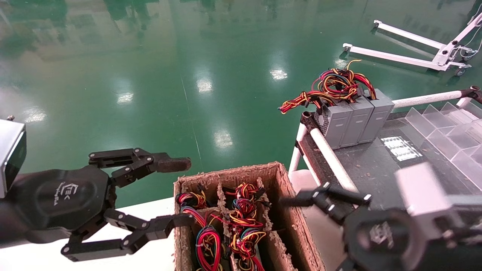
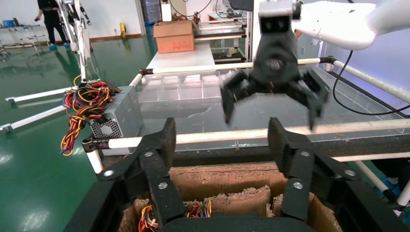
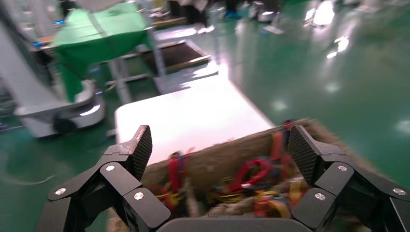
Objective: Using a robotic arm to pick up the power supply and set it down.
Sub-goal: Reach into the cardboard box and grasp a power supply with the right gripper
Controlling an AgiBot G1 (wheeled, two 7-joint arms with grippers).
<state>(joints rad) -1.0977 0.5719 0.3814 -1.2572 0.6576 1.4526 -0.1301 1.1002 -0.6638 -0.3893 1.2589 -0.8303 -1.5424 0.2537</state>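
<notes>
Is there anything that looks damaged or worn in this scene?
Yes. The left gripper, open beside the cardboard box, has one rust-brown, worn fingertip pad. The box's rims are frayed. The right gripper is open above it.

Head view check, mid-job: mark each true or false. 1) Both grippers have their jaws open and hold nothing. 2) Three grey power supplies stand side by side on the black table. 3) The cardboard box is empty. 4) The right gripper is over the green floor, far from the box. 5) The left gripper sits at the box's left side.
1) True: left gripper and right gripper are both open and empty.
2) True: the three grey power supplies stand in a row at the black table edge under a wire tangle.
3) False: the cardboard box holds wire bundles.
4) False: it is beside the box's right wall.
5) True.
</notes>
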